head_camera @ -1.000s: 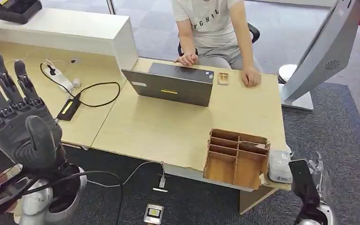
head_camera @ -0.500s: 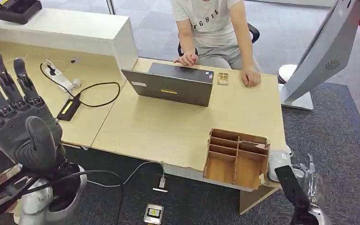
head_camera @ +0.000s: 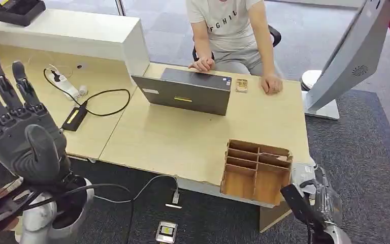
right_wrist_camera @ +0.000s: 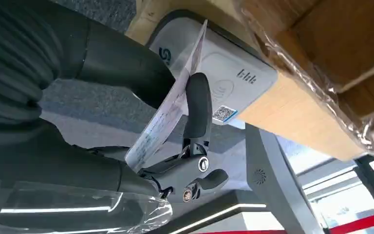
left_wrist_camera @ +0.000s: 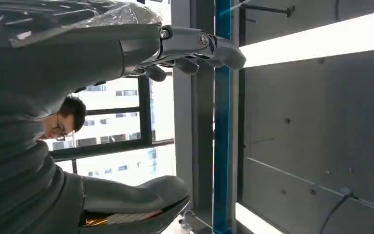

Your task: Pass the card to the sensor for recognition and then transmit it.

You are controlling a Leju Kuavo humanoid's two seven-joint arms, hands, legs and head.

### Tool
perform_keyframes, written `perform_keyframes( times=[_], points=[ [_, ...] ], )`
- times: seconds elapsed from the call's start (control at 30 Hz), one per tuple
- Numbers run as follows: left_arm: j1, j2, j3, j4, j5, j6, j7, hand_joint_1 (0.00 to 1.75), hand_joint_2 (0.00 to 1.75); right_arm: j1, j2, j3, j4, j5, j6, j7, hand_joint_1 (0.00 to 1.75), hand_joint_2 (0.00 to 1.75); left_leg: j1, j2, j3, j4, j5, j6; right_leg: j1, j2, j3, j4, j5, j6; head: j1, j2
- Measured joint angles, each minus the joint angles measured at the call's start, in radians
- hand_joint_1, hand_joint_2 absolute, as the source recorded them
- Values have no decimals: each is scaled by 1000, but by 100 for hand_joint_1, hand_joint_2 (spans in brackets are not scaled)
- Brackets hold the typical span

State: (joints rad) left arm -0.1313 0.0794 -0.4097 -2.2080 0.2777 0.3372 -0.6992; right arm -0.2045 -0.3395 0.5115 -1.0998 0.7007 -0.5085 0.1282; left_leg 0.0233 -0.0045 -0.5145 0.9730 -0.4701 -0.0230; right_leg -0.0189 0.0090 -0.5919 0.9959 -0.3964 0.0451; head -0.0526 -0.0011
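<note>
Desk point(head_camera: 193, 137) wooden, on dark carpet point(head_camera: 376, 147); right hand point(right_wrist_camera: 126, 117) fingers pinching card point(right_wrist_camera: 168, 112) beside sensor point(right_wrist_camera: 224, 73); left hand point(head_camera: 18, 132) fingers spread.

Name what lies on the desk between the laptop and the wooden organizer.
Nothing: in the head view, bare desk separates the laptop from the wooden organizer.

Office: desk point(head_camera: 183, 137), laptop point(head_camera: 185, 91)

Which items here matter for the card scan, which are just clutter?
Job: card, pinched in right hand; white sensor at the table's near right corner.
Clutter: laptop, wooden organizer, power strip, raised left hand, holding nothing.
</note>
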Motion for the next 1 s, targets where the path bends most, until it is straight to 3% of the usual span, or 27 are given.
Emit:
perform_keyframes(
  times=[0.33, 1.0],
  points=[
    [-16, 8, -15, -6, -8, 19, 0, 3, 175, -7, -1, 13, 28, 39, 59, 11, 175, 175, 0, 0, 0, 0, 0, 0, 0, 0, 0, 0, 0, 0, 0, 0],
    [-16, 11, -21, -22, -16, 19, 0, 3, 175, -61, 11, 9, 163, -40, 62, -46, 175, 175, 0, 1, 5, 0, 0, 0, 0, 0, 5, 0, 0, 0, 0, 0]
  ],
)
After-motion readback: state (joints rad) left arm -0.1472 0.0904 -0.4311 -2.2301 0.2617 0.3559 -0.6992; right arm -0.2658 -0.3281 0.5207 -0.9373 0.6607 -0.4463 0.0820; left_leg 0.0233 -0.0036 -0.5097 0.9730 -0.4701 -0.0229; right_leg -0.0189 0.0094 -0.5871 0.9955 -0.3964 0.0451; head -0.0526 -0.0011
